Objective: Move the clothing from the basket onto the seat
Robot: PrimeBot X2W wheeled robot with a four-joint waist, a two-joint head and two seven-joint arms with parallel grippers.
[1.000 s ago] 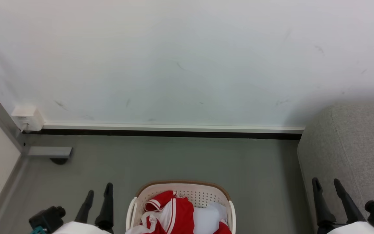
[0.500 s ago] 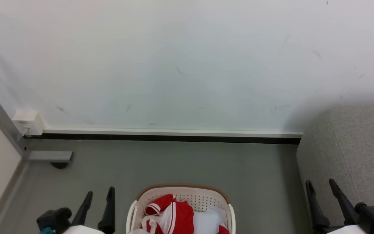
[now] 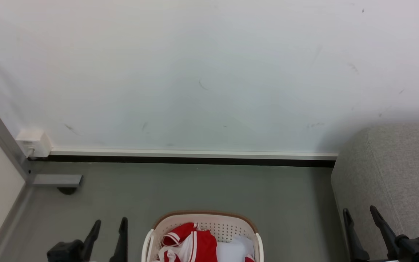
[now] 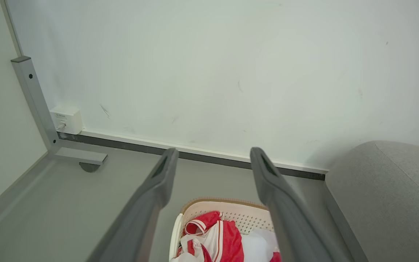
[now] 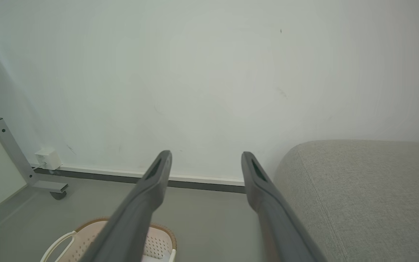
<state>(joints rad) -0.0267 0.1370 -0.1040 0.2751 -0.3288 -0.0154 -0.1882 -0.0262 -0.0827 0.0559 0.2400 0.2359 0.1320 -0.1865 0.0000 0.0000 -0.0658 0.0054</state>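
The cream basket [image 3: 246,226] with a brown rim stands on the grey floor at the bottom centre of the head view. Red clothing [image 3: 191,240] with white stripes lies heaped in it, beside a white cloth. In the left wrist view the basket [image 4: 247,214] and clothing [image 4: 224,238] lie below the fingers. The grey seat [image 3: 398,174] rises at the right. My left gripper [image 3: 109,223] is open and empty, left of the basket. My right gripper [image 3: 359,213] is open and empty, in front of the seat's side. The right wrist view shows the seat [image 5: 369,193] and the basket's rim [image 5: 171,240].
A white wall with a dark baseboard [image 3: 187,159] runs across the back. A grey metal frame leg [image 3: 55,179] with a caster and a small white box [image 3: 33,142] stand at the left. Bare grey floor [image 3: 202,189] lies between basket and wall.
The whole head view has shifted: wall, floor and basket sit lower in the picture. Both grippers show less of themselves at the bottom edge. They stay open.
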